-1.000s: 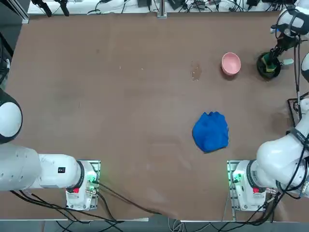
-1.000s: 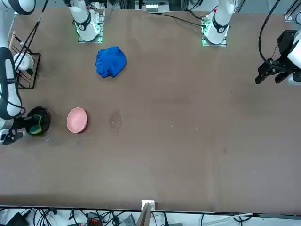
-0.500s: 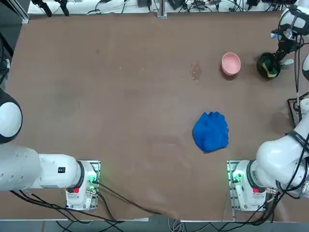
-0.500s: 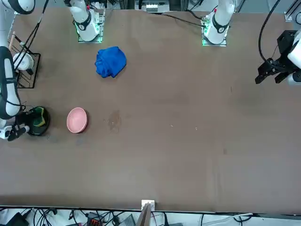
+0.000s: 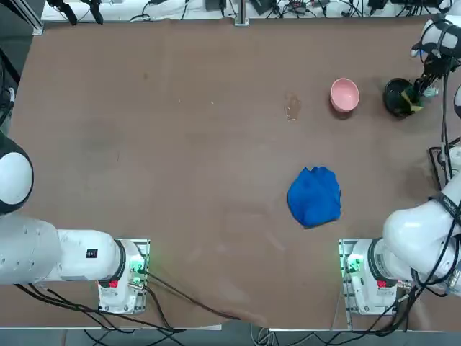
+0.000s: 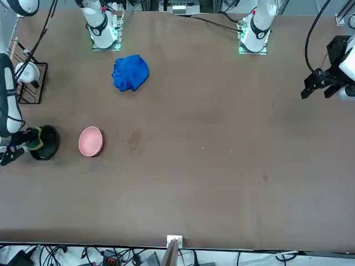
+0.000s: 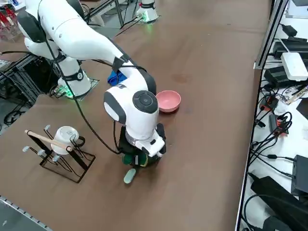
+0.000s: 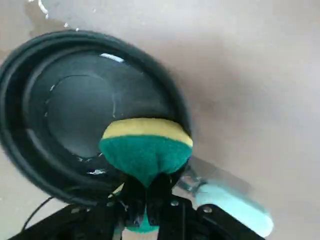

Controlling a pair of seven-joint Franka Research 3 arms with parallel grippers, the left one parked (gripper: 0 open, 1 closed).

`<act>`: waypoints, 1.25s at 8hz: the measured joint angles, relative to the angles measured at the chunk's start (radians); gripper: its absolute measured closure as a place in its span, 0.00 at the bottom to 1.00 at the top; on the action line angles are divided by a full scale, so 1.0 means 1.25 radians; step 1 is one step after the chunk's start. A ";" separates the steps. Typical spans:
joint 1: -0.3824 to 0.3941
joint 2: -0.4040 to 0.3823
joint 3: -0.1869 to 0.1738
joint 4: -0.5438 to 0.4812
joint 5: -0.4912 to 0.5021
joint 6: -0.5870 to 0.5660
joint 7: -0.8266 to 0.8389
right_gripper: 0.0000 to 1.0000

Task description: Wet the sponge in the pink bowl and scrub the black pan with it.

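Sponge [image 8: 145, 148] is pinched between the fingers of the right gripper [image 8: 146, 197], at the pan [image 8: 82, 110] rim next to the handle [image 8: 227, 197]. Over the last second it has swept from mid-pan toward that edge; scrubbing is judged in progress. Bowl [image 5: 344, 94] stands apart, near the pan.

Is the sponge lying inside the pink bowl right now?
No: the sponge is pinched by the right gripper over the black pan; the pink bowl sits apart.
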 joint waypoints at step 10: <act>0.056 -0.018 0.023 -0.045 0.000 -0.078 0.026 0.94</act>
